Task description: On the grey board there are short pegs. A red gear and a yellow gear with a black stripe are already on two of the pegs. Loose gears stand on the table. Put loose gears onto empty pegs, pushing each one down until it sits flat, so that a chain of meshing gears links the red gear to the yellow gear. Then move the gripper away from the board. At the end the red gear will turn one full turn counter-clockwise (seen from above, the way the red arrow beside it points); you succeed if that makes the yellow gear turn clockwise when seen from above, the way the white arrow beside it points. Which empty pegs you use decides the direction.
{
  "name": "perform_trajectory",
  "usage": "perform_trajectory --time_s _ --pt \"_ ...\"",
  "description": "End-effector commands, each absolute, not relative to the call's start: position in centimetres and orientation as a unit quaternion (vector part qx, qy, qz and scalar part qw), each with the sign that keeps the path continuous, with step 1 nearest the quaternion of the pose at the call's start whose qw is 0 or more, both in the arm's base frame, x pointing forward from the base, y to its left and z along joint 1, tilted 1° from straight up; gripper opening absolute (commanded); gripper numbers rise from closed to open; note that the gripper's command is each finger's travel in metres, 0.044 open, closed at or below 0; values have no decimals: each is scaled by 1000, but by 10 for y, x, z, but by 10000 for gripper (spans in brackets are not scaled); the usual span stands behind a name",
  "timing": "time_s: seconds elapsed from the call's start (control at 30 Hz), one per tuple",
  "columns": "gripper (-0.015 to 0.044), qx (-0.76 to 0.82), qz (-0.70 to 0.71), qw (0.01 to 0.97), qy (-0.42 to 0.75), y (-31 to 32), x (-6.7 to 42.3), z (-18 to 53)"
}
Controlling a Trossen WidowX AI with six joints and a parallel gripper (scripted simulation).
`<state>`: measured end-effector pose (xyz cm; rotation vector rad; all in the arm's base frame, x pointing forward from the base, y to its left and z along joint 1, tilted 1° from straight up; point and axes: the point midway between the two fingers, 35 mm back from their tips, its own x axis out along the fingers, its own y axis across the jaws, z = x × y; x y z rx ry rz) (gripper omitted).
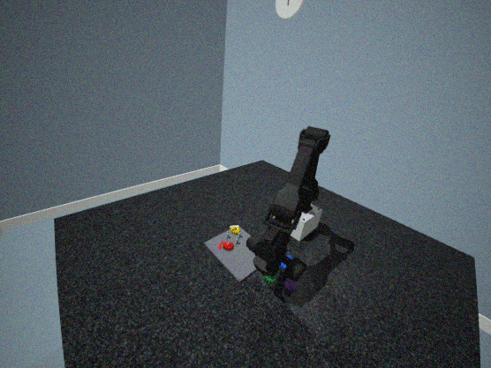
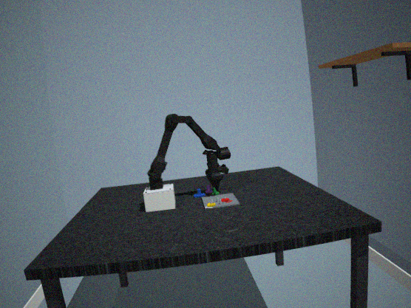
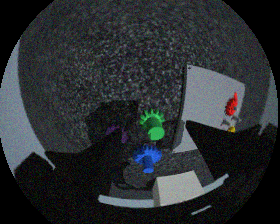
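Below the widely spread jaws (image 2: 217,189), the green gear (image 1: 269,279) (image 2: 215,191) (image 3: 152,122) shows pointed teeth and a round knob.

- Loose gears (image 1: 269,279) (image 2: 215,191) (image 3: 152,120) are standing on the table (image 1: 154,305) (image 2: 222,237) (image 3: 125,60), beside the board (image 1: 238,266) (image 2: 231,203) (image 3: 205,95).
- Two mounted gears (image 1: 228,245) (image 2: 225,200) (image 3: 231,106) are sitting on it, pegs (image 1: 238,240) (image 2: 219,201) rising between.
- In the exterior view, a box (image 1: 305,230) (image 2: 160,201) (image 3: 177,187) is standing left.

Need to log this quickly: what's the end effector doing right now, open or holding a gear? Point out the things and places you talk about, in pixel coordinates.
End effector (image 1: 275,271) (image 2: 216,190): open, holding nothing, above the table near the green gear (image 1: 269,279) (image 2: 215,191) (image 3: 153,122).
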<state>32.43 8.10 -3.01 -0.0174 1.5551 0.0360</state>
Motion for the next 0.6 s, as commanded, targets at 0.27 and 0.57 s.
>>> perform_trajectory --time_s 0.27,0.57 --pt "204 -6 16 711 703 81 322 -32" --pt "65 -6 16 711 703 81 322 -32"
